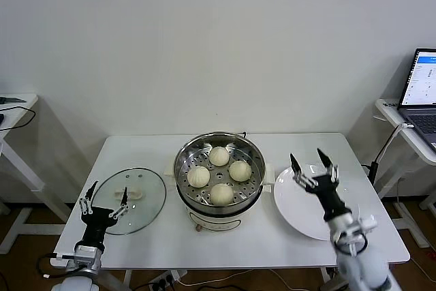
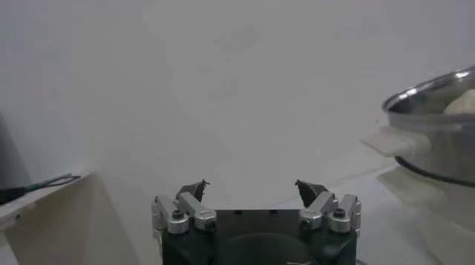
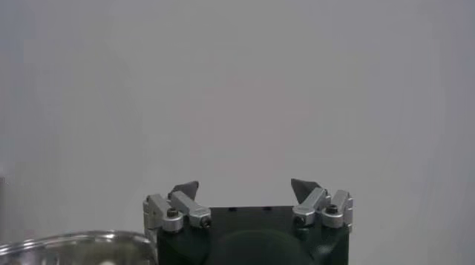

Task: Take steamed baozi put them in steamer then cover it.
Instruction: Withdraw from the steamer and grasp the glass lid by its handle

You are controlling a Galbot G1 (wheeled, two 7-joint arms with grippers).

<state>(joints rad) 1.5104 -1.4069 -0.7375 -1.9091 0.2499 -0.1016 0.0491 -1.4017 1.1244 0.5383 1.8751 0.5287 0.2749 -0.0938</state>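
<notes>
Several cream-white steamed baozi [image 1: 219,156] sit on the perforated tray inside the steel steamer [image 1: 183,156] at the table's middle. The glass cover [image 1: 146,192] lies flat on the table to the steamer's left, its white handle [image 1: 134,194] up. My left gripper [image 1: 104,199] stands open at the cover's near-left edge, fingers pointing forward, holding nothing. My right gripper [image 1: 313,163] stands open over the white plate, raised and empty. In the left wrist view the left gripper [image 2: 252,188] is open, with the steamer [image 2: 434,118] off to one side. The right wrist view shows the right gripper [image 3: 246,186] open toward the bare wall.
An empty white plate [image 1: 298,212] lies right of the steamer. A laptop [image 1: 424,90] sits on a side table at the far right. Another small table with cables [image 1: 13,108] stands at the far left. The white wall is behind the table.
</notes>
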